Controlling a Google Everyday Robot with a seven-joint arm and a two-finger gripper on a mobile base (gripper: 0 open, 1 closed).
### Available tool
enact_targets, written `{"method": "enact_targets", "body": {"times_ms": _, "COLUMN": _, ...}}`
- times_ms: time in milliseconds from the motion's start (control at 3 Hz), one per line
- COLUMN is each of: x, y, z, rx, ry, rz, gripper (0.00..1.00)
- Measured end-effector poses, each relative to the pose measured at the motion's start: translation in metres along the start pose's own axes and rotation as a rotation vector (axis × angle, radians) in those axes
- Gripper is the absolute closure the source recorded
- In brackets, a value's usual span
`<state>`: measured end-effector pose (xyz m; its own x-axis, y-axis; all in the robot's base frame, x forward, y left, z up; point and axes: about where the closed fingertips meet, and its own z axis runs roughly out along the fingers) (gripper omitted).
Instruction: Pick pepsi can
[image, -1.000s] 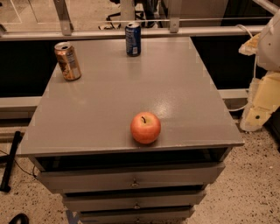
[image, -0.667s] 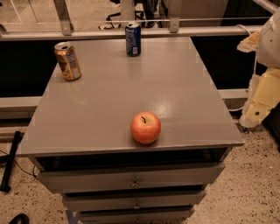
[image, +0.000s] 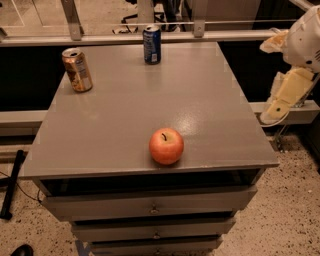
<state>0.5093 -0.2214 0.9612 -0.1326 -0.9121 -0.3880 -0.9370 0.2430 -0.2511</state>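
Claw (image: 286, 96) at right edge of frame, beside bench (image: 125, 125), cream plastic under white rounded arm shell (image: 306, 35); clear of bench and everything on it; released; bench top flat, grey, smooth, faint sheen, drawers (image: 150, 204) beneath; pepsi can (image: 152, 44) dark blue cylinder, silver top, upright at far edge of bench, upper middle of frame, well apart from claw, up-left of it; gold-brown can (image: 77, 69) upright, upper left; apple (image: 166, 146) round, red-orange, near front edge.

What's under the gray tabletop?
Drawers with small knobs; their insides are hidden. The tool hangs right of the tabletop, far from the pepsi can.
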Motion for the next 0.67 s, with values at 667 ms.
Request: {"method": "enact_targets", "body": {"times_ms": 667, "x": -0.014, "y": -0.079, "z": 0.075, "rx": -0.031, "ry": -0.23, "rz": 0.066, "gripper": 0.0}}
